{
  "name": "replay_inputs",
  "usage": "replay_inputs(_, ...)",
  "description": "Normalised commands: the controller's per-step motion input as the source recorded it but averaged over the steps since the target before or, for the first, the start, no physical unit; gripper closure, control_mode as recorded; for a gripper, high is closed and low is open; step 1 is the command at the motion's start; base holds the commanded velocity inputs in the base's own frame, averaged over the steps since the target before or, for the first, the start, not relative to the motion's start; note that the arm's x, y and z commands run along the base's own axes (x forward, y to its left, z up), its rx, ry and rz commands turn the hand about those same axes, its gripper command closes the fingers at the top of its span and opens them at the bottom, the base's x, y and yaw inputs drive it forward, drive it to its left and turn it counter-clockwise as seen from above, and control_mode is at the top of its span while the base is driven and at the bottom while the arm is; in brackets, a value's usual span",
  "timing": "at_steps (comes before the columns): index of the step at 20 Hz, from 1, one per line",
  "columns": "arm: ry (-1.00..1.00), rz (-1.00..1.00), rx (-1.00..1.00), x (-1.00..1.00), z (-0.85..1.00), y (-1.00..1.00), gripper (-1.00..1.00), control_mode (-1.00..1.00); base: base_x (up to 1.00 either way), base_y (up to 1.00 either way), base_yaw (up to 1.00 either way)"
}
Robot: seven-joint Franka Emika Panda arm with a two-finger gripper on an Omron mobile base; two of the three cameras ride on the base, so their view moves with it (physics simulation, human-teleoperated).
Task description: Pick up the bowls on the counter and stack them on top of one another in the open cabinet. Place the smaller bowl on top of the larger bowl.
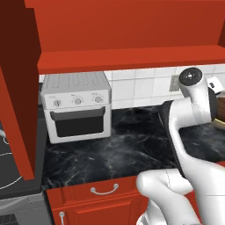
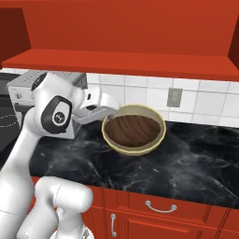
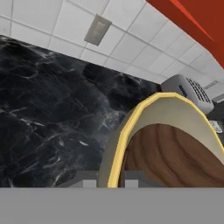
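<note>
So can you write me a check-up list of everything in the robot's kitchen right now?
Surface: counter, glossy black marble, white veins.
Job's things: larger bowl, tan, tilted and held off the counter; smaller bowl, dark brown, sits inside it. Cabinet open above, shelf floor bare where visible.
Clutter: white toaster oven against the wall.
Grippers: gripper shut on the larger bowl's rim, one fingertip each side.
Cables: nothing seen.
Surroundings: white tiled wall, grey outlet, red drawers with silver handles.

Kitchen (toaster oven (image 1: 77, 105), marble counter (image 1: 114, 154))
</note>
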Motion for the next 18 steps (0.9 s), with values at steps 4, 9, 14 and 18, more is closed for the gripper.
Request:
replay_inputs(4,0.0,0.0,-0.04,-0.2,0.54,0.0,1.0,-1.0,0.0,0.0,0.0)
replay_inputs(9,0.0,0.02,-0.05,-0.17,0.52,0.01,1.0,-1.0,0.0,0.0,0.0)
replay_inputs(14,0.0,0.08,-0.06,-0.12,0.45,0.08,1.0,-1.0,0.0,0.0,0.0)
replay_inputs(18,-0.02,0.12,-0.06,-0.12,0.41,0.11,1.0,-1.0,0.0,0.0,0.0)
